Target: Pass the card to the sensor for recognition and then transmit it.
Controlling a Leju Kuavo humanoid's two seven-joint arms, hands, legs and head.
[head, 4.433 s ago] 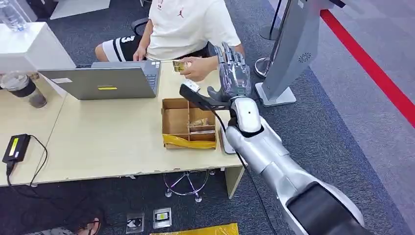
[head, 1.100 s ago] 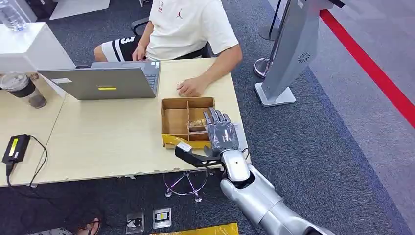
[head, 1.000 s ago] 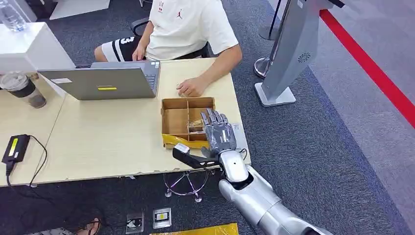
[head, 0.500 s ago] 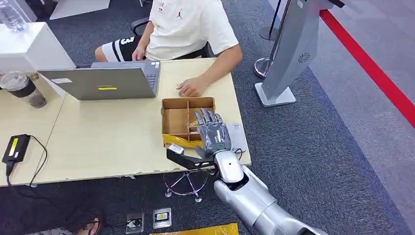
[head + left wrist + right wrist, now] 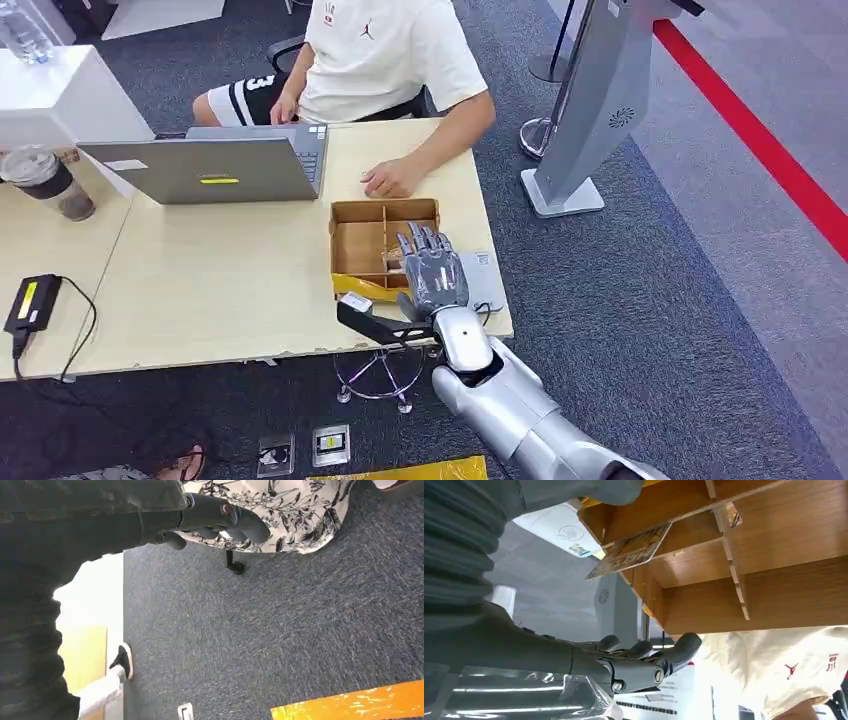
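While the right hand hovers with fingers spread and nothing in its grasp, the card lies just beyond its fingertips, leaning in a compartment of the box. Beside the hand, on the table, sits a flat grey sensor pad, and past the box a person's hand rests. The left hand hangs over carpet, fingers loosely curled around nothing.
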